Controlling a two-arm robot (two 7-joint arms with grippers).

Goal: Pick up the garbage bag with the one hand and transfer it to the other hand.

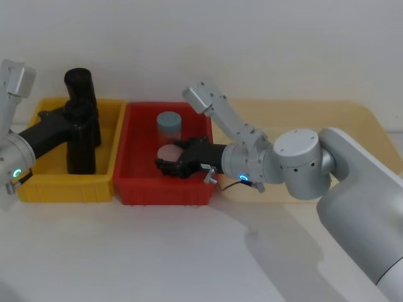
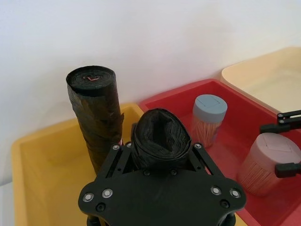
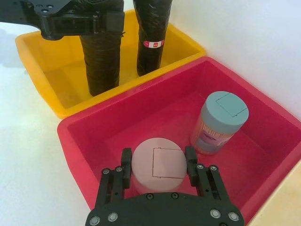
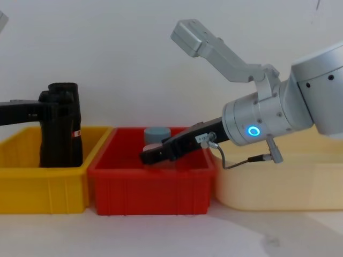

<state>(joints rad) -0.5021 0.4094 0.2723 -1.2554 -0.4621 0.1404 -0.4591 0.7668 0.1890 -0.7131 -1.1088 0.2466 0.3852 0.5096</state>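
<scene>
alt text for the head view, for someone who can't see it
The left tool grips a black garbage bag, rolled and upright, in a yellow bin. The right tool is at a pink-lidded jar in the red bin beside it, a blue-lidded jar behind.

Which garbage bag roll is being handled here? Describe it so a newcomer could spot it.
Look in the yellow bin at the left, where two black rolls stand upright. The garbage bag is the plain roll clamped by the left gripper; the other roll wears a small red-and-white label.
</scene>
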